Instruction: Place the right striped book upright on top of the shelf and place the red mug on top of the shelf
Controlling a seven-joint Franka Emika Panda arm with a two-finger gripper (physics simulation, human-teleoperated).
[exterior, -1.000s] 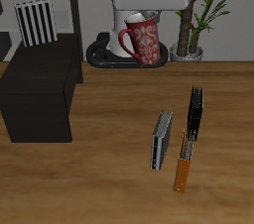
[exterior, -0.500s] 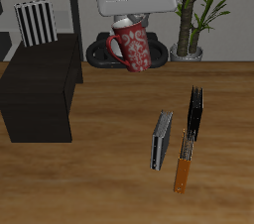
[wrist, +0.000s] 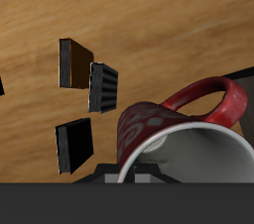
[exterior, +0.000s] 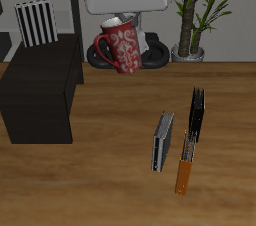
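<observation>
Gripping the red mug by its rim, pincer clenched, airborne beside the shelf, no legible writing.

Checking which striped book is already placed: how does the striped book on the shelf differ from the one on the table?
The striped book on the shelf stands upright, cover facing forward; the striped book on the table rests low on the wood among other books. The first sits atop the black shelf; the second lies well apart from it. Both share black-and-white stripes.
</observation>
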